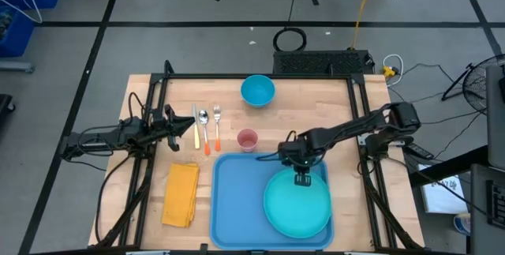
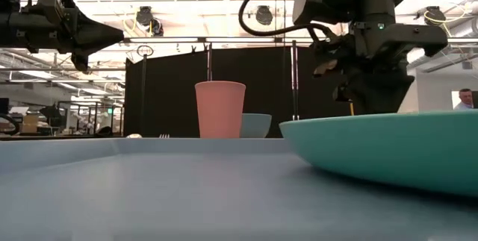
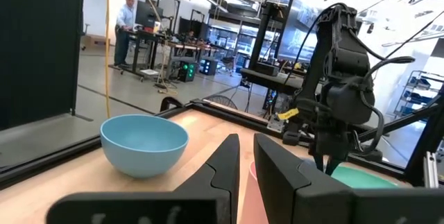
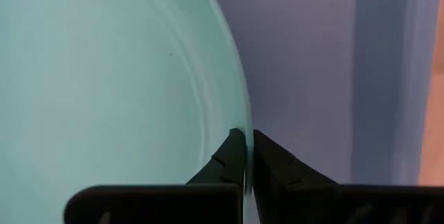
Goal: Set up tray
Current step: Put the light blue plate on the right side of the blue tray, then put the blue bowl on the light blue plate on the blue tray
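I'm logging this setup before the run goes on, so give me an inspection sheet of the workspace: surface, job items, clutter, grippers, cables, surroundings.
Surface: wooden table, black frame around it.
Job's things: blue tray at the near edge; teal plate on its right half.
Clutter: yellow napkin left of the tray; knife, spoon, fork; pink cup; blue bowl at the far side.
Grippers: right gripper with fingers shut on the plate's rim; left gripper by the cutlery, fingers nearly closed, empty.
Cables: loops on the floor beyond the table.
Surroundings: a person at a far desk.
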Robot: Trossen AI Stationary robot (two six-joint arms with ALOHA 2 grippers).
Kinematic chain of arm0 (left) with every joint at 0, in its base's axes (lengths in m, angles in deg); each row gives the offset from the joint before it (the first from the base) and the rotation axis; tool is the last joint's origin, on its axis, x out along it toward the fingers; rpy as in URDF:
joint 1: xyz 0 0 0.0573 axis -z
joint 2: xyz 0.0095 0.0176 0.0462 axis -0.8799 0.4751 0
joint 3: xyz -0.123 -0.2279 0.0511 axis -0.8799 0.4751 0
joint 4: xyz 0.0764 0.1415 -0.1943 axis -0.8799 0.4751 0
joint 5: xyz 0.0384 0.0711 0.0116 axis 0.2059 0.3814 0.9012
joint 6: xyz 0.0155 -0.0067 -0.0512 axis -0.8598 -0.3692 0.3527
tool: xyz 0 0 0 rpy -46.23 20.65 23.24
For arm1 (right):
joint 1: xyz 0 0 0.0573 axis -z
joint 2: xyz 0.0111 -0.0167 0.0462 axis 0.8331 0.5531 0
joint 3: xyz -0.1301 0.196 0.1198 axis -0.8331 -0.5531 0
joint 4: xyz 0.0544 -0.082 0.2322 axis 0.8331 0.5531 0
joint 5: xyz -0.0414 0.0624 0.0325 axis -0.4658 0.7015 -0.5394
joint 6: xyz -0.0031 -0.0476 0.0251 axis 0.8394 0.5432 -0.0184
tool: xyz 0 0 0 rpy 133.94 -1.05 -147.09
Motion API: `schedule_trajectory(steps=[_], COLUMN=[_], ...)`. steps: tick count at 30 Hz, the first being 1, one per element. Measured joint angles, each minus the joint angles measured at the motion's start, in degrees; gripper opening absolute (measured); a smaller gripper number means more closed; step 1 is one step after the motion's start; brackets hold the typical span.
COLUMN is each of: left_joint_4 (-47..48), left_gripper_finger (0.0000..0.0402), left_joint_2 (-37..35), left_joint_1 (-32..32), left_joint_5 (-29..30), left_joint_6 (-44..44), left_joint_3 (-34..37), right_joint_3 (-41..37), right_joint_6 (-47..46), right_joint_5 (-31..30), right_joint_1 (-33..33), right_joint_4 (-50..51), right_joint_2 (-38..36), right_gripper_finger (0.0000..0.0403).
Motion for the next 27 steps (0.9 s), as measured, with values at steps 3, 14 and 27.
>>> schedule_trajectory(steps=[3, 14, 27], left_joint_4=[0.00, 1.04, 0.98], left_gripper_finger=[0.0047, 0.0047, 0.0047], left_joint_2=[0.00, 0.00, 0.00], left_joint_1=[0.00, 0.00, 0.00], left_joint_5=[-0.06, -0.10, -0.10], left_joint_6=[0.07, -0.39, -0.52], left_joint_3=[0.00, 0.00, 0.00], right_joint_3=[0.00, -0.02, -0.09], right_joint_6=[0.01, 2.57, 8.38], right_joint_5=[-0.69, -0.33, -7.53], right_joint_1=[-0.03, 0.01, 0.20], right_joint_4=[-0.19, 1.46, -0.99], right_joint_2=[0.02, -1.53, -16.17], right_gripper_finger=[0.0000, 0.0044, 0.0117])
